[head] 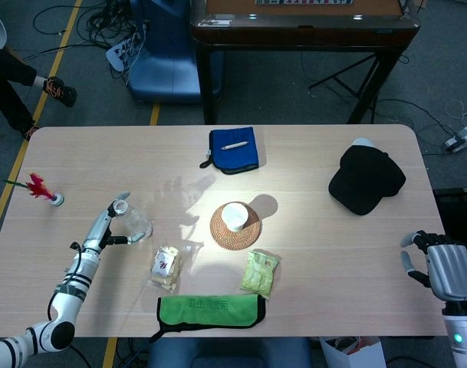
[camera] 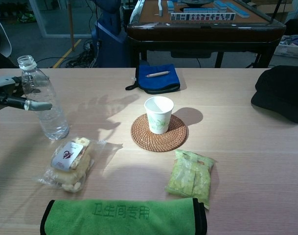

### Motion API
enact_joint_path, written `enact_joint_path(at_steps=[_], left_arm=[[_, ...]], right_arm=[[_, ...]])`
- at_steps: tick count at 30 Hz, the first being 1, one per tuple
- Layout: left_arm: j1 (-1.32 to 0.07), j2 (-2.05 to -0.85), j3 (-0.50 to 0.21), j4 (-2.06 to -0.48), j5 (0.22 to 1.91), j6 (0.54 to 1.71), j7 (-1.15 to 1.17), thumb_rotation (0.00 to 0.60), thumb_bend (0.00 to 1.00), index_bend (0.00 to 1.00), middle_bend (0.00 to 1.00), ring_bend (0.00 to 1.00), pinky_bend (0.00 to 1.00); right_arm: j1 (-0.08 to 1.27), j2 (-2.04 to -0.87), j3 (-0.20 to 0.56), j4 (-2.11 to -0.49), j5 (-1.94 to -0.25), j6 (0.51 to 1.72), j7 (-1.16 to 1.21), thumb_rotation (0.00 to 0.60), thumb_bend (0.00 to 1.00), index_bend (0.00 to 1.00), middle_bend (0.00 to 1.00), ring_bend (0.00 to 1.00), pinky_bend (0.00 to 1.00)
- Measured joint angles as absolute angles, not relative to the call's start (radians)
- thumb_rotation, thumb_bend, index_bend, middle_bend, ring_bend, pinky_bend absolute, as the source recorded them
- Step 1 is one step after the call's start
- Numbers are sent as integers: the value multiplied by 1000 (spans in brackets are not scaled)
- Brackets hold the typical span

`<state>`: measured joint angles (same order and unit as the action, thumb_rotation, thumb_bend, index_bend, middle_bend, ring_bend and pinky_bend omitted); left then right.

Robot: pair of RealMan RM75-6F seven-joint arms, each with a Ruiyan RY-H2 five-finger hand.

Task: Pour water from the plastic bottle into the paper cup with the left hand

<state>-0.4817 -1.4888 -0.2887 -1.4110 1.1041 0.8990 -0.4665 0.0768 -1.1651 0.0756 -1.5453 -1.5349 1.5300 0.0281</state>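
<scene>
Plastic bottle (camera: 43, 104): upright, uncapped, left side of the frame, a little water at the bottom
My left hand (head: 110, 226): fingers spread around the bottle's upper part; whether they grip it I cannot tell
My right hand (head: 440, 264): lower right corner in the head view, fingers loosely apart, holding nothing
Paper cup (camera: 158, 114): upright on a woven coaster (camera: 159, 134), centre of the table (camera: 246, 161)
Snack packets: one below the bottle (camera: 68, 163), one green, lower right of the coaster (camera: 191, 177)
Green towel (camera: 122, 216): bottom edge
</scene>
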Motion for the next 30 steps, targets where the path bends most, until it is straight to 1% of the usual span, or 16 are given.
enact_joint_path(at_steps=[6, 18, 24, 30], left_arm=[[-493, -1530, -288, -1372, 1119, 909, -481, 600, 91, 0, 0, 0, 89], [-501, -1586, -300, -1328, 1121, 933, -509, 600, 91, 0, 0, 0, 89], [-505, -1612, -304, -1302, 1114, 933, -519, 600, 91, 64, 0, 0, 89], [-509, -1621, -306, -1297, 1107, 925, -517, 600, 89, 66, 0, 0, 89]], right_arm=[[76, -1164, 76, -1545, -1535, 1531, 32, 600, 439, 521, 480, 501, 500], [75, -1162, 75, -1546, -1536, 1531, 39, 600, 439, 521, 480, 501, 500], [75, -1161, 76, -1546, -1534, 1531, 41, 600, 439, 521, 480, 501, 500], [75, -1160, 76, -1545, -1533, 1529, 43, 600, 439, 521, 480, 501, 500]])
